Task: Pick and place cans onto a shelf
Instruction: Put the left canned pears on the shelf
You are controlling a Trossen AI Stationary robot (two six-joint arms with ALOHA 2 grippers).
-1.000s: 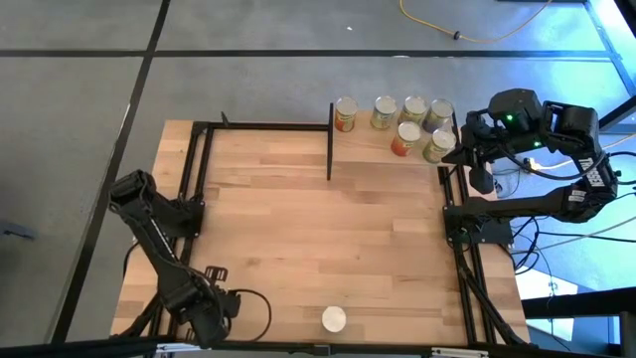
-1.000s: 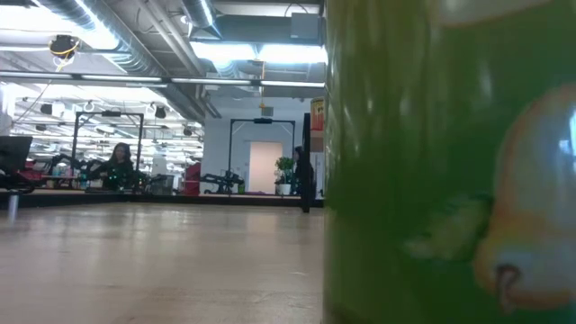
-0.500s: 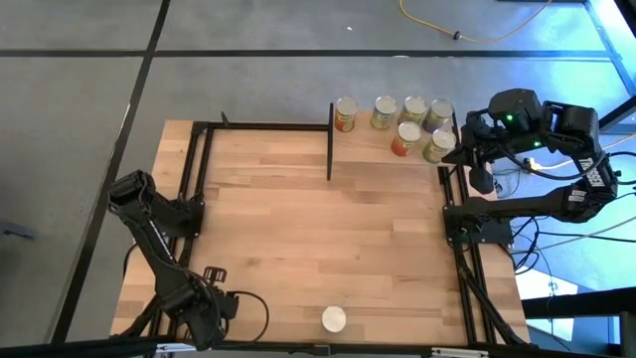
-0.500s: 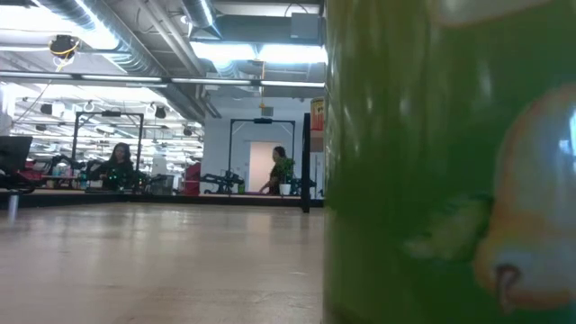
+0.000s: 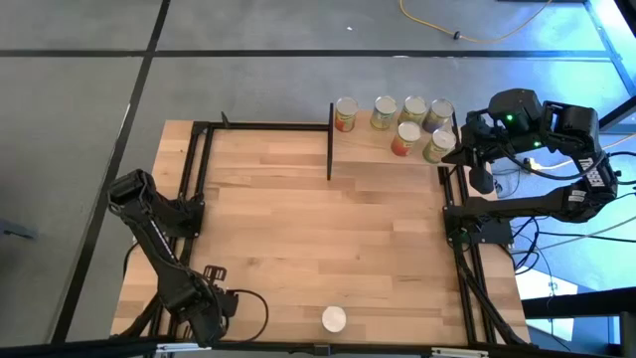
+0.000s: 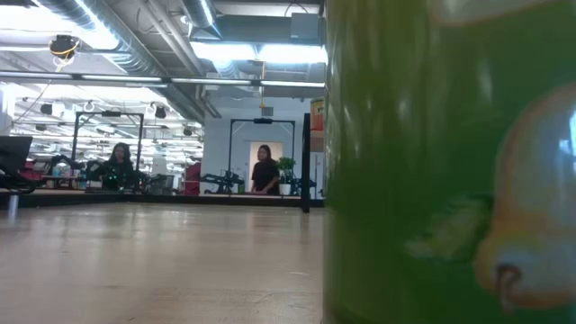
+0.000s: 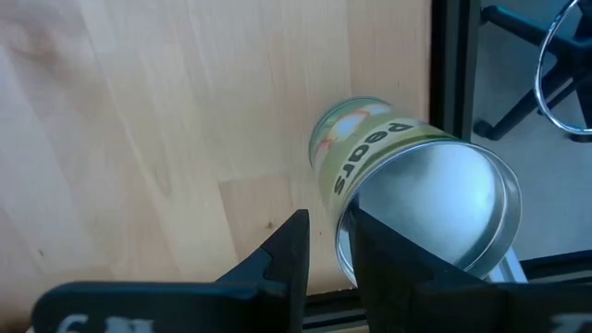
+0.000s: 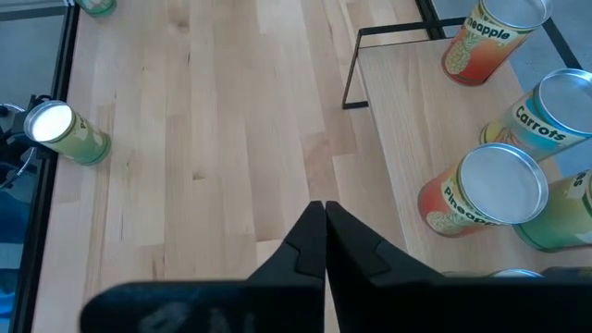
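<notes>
Several cans (image 5: 407,127) stand upright on the shelf (image 5: 370,151) at the far right, also seen in the right wrist view (image 8: 486,199). A green can (image 5: 334,319) stands by the near edge and fills the right of the low view (image 6: 450,162). A green "Pears" can (image 7: 398,176) stands at the near left edge, hidden by the arm in the high view. My left gripper (image 7: 324,245) points down just beside it, narrowly open with wood and the can's rim showing in the gap. My right gripper (image 8: 324,217) hangs shut beside the shelf's right end (image 5: 481,181).
Black frame rails (image 5: 263,126) run along the table's far and side edges, and the shelf's black upright panel (image 5: 329,139) stands at its left end. A cable loop (image 5: 253,310) lies near my left gripper. A person (image 6: 264,171) stands in the room beyond.
Neither arm nor any can has visibly moved. In the room beyond the table, a person has walked across the doorway toward the left of the low view.
</notes>
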